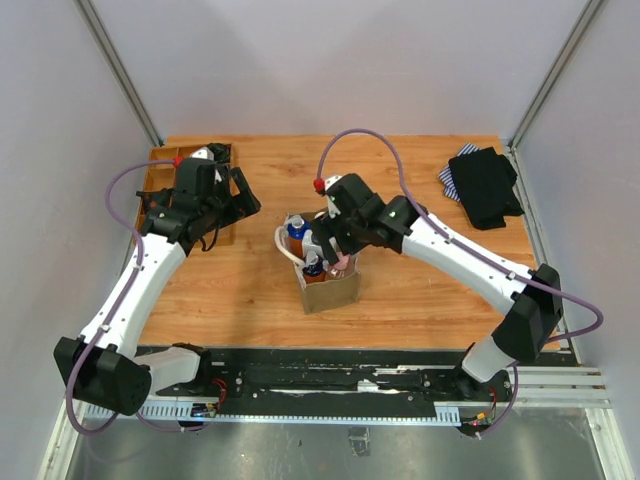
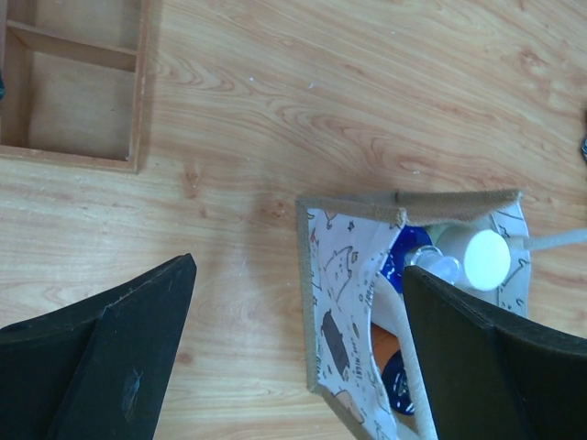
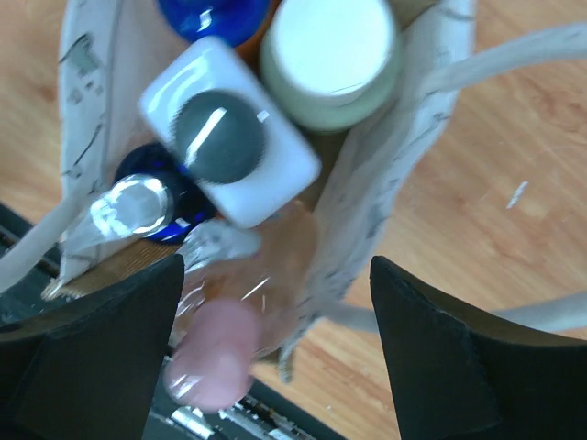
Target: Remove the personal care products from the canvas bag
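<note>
The canvas bag [image 1: 336,291] stands upright mid-table, with a speckled whitish lining [image 2: 344,302] and white rope handles. Inside it are a white bottle with a grey top [image 3: 225,147], a cream-capped bottle [image 3: 330,46], blue-capped orange bottles [image 3: 156,206] and a tilted pink-capped clear bottle [image 3: 220,357]. My right gripper [image 3: 275,266] is open over the bag's mouth. The pink-capped bottle and the bag's wall lie between its fingers, and nothing is gripped. My left gripper [image 1: 240,198] is open and empty, left of the bag and above the table.
A wooden compartment tray [image 1: 152,182] lies at the back left, under the left arm; it also shows in the left wrist view [image 2: 138,92]. A black garment with striped cloth [image 1: 485,185] lies at the back right. Grey walls enclose the table.
</note>
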Tool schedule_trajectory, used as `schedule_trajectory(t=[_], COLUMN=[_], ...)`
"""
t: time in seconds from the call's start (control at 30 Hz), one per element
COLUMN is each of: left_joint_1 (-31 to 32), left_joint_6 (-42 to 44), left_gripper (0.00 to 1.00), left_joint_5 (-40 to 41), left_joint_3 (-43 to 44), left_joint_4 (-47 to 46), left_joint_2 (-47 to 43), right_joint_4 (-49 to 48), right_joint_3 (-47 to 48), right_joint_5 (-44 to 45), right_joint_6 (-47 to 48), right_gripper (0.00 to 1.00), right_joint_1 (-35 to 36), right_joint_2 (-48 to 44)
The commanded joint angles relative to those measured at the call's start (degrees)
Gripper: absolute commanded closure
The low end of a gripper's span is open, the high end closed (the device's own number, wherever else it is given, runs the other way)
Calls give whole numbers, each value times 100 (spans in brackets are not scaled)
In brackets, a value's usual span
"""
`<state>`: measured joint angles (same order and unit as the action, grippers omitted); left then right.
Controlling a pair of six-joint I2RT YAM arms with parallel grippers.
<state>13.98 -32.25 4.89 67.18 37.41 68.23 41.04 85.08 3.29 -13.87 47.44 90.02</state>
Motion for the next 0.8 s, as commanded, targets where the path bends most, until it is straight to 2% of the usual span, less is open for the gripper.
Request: schedule_trajectory(t=[0.0, 0.17, 0.37, 0.53, 0.63, 0.7, 0.77], left_joint_1=[129, 208, 245, 381, 920, 1490, 1790], left_joint_6=[164, 134, 119, 137, 549, 909, 1156], left_gripper=[0, 0, 0, 0, 0, 0, 0], left_joint_5=[-262, -389, -440, -553, -412, -69, 137], left_joint_3=[159, 190, 217, 328, 717, 1232, 1696], left_joint_4=[-40, -75, -93, -182, -177, 36, 178], left_joint_2=[-159, -73, 1, 19, 197, 527, 969], right_joint_4=[281, 436, 642, 686, 645, 668, 669], right_joint_3=[-92, -190, -177, -144, 97, 338, 587], right_joint_5=[305, 429, 697, 955, 1126, 1328, 1563], right_joint_6=[-325, -447, -510, -485, -349, -226, -70], right_gripper=[19, 28, 46, 80, 94, 96, 97], right_joint_1=[507, 782, 967, 978, 978, 978, 978], right_joint_2=[-247, -179, -248, -331, -490, -592, -689])
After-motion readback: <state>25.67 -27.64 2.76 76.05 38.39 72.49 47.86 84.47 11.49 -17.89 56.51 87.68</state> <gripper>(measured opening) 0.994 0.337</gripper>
